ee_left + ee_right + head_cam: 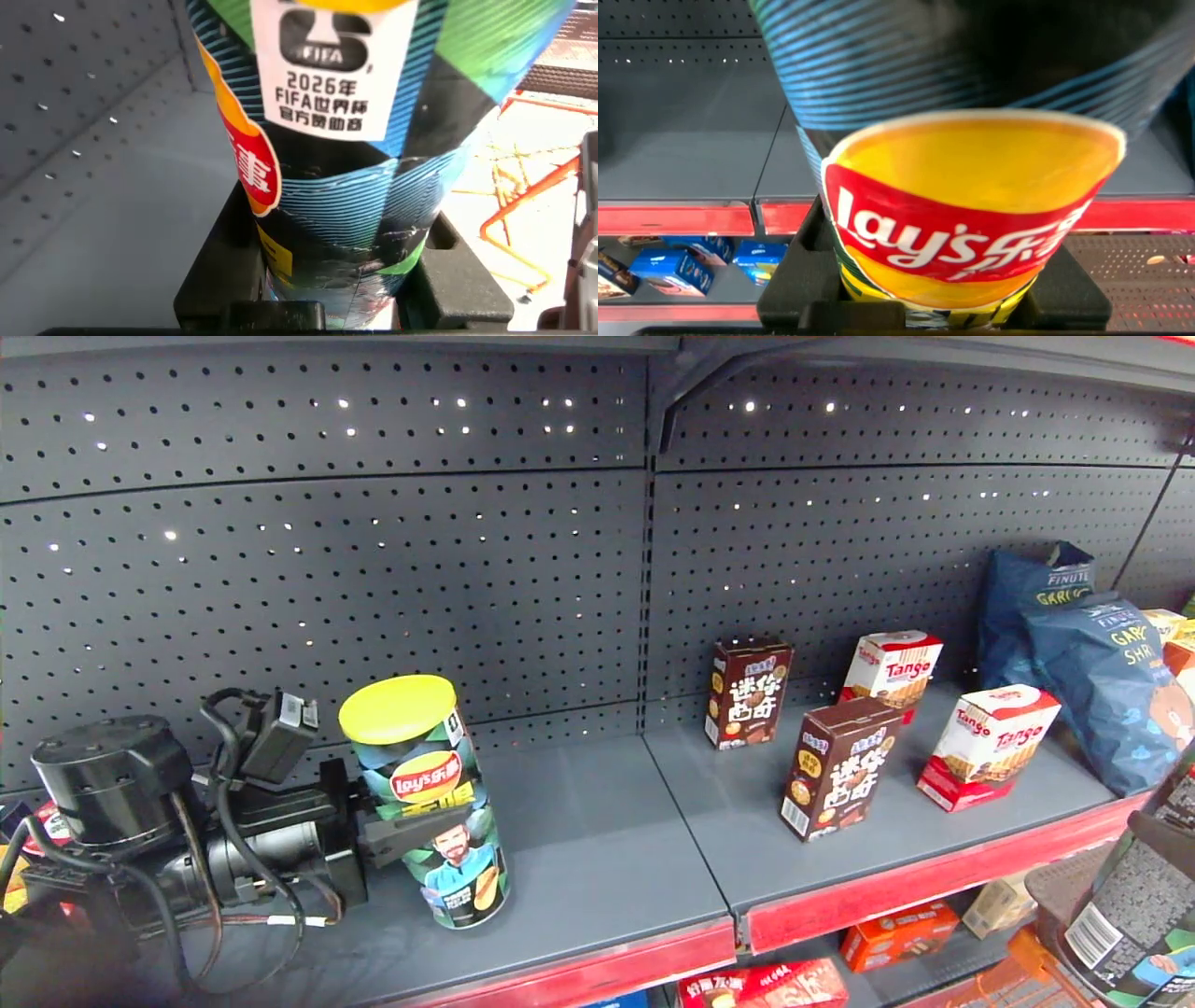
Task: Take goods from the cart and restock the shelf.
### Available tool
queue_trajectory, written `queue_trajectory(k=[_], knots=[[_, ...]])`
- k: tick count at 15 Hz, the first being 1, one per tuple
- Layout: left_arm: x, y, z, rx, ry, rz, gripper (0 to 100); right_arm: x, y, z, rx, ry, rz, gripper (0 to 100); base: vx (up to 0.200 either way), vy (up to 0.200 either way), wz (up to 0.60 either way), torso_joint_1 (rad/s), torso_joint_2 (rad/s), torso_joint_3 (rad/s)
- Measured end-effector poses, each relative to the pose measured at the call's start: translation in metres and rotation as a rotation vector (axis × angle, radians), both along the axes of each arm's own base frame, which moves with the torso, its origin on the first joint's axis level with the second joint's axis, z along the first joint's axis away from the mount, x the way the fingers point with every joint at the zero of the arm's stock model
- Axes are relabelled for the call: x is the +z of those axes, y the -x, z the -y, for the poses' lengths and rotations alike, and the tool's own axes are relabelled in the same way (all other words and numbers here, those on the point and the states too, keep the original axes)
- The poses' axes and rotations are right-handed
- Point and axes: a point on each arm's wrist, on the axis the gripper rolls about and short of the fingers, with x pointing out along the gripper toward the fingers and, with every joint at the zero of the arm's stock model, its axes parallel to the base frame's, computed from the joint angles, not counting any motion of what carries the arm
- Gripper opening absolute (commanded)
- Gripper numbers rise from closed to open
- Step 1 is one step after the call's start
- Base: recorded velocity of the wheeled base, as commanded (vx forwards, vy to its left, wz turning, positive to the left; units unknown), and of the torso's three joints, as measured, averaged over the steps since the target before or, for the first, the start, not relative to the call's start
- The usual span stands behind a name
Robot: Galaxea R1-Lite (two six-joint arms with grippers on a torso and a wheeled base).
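Yellow-lidded chip can (428,803) stands upright, gripped by left tool (418,829) — right tool (929,297) grips a second can (971,215).

A chip can (431,803) stands on the shelf (597,868) at left. Boxes (838,768) sit to its right, bags (1102,681) farther right, and a second can (1134,915) near right.

Two chip cans (425,775) (1134,905), two brown boxes (749,693) (840,767), two red-and-white boxes (894,667) (990,745), two blue bags (1027,597) (1111,681).
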Motion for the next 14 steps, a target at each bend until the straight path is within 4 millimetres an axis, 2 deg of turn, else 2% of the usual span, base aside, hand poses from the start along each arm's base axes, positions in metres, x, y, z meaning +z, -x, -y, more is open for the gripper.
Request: queue_trajectory(k=[6,14], knots=[[-0.007,0.006,-0.001,-0.005,-0.006,-0.028,0,-0.005,0.002,0.0,-0.001,0.001,-0.009,0,0.0,0.0,0.0,0.0,0.0,0.0],[-0.024,0.002,-0.001,-0.007,-0.037,-0.051,0,-0.006,0.004,0.001,-0.003,-0.004,-0.009,0,0.0,0.0,0.0,0.0,0.0,0.0]])
